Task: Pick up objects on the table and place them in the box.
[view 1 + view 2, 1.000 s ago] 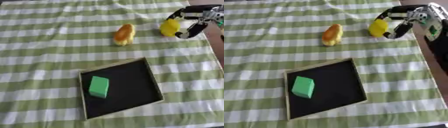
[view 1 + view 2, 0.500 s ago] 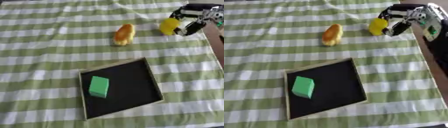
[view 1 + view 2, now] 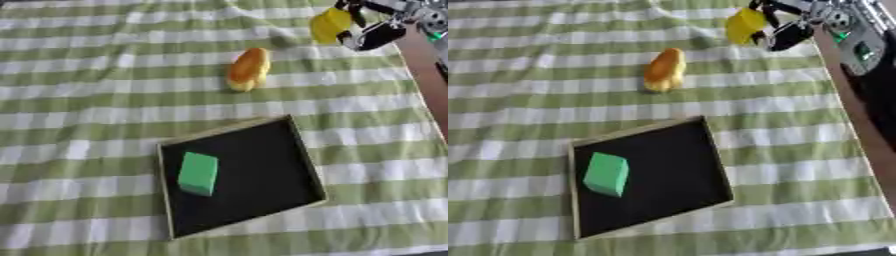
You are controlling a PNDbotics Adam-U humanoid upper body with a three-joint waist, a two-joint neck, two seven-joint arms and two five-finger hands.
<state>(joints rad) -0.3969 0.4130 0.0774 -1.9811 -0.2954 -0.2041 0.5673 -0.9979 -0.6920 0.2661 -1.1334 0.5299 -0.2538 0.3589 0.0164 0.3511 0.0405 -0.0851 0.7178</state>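
Note:
My right hand (image 3: 374,31) is at the far right of the table, its fingers curled round a yellow object (image 3: 330,25) held above the cloth. An orange, bread-shaped object (image 3: 248,69) lies on the green-striped cloth left of and nearer than the hand. The shallow black box (image 3: 262,170) with a pale rim sits in the near middle, turned askew. A green block (image 3: 199,173) lies inside the box near its left side. My left hand shows in neither view.
The green and white striped cloth (image 3: 79,100) covers the table. Its right edge (image 3: 429,90) runs close beside my right arm (image 3: 859,35), with brown floor beyond.
My right hand has lifted the yellow object and carried it slightly up and away. The orange object, box and green block have not moved on the cloth.

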